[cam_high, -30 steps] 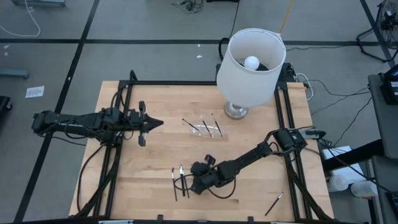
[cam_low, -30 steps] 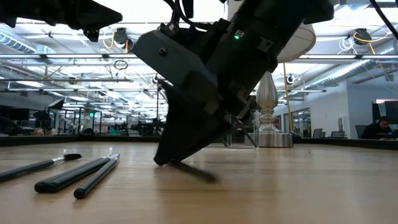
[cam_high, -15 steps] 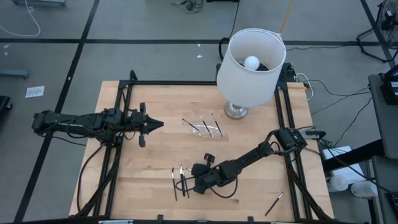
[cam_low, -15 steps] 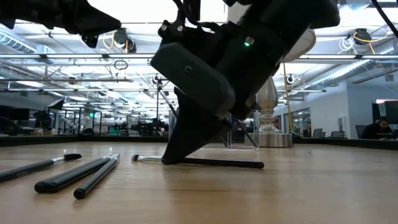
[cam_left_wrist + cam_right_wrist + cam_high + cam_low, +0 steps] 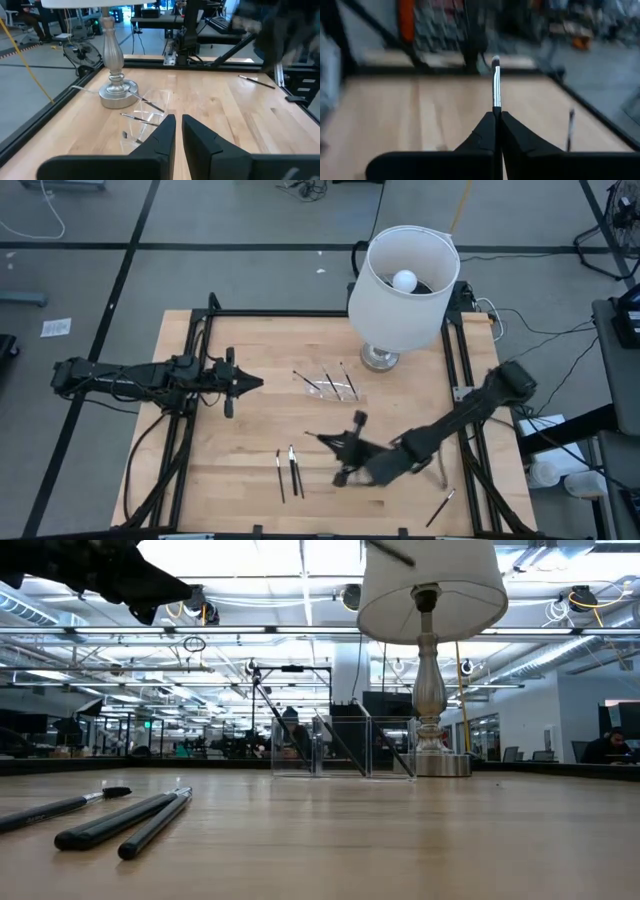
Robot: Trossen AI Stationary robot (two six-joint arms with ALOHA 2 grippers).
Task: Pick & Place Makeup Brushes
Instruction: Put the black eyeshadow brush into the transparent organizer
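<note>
My right gripper (image 5: 322,439) hangs above the middle of the table, near its front, shut on one makeup brush (image 5: 495,85) with a silver ferrule and a pale tip. Three more brushes (image 5: 290,472) lie flat on the wood to the left of it; in the low view they are at the left (image 5: 120,822). Another brush (image 5: 440,507) lies near the front right corner. A clear holder (image 5: 330,385) by the lamp has a few brushes leaning in it. My left gripper (image 5: 178,131) waits at the table's left, a narrow gap between its fingers, holding nothing. My right gripper pinches the brush's dark handle (image 5: 496,107) between its two fingers. The fingers point about level toward the table's left and lie along the brush. The ferrule and tip (image 5: 495,62) stick out past the fingertips. The brush is lifted clear of the table.
A tall lamp with a white shade (image 5: 403,275) stands on its metal base (image 5: 117,95) at the far right, next to the clear holder (image 5: 150,117). Black frame rails (image 5: 455,370) run along the table's left and right sides. Bare wood lies between the two grippers.
My right gripper has taken hold of one brush lying at the front of the table, beside the others. It then rose quickly with the brush and tipped from pointing down to about level. The brush turned about on the wood, then came up clear, out of the low view.
</note>
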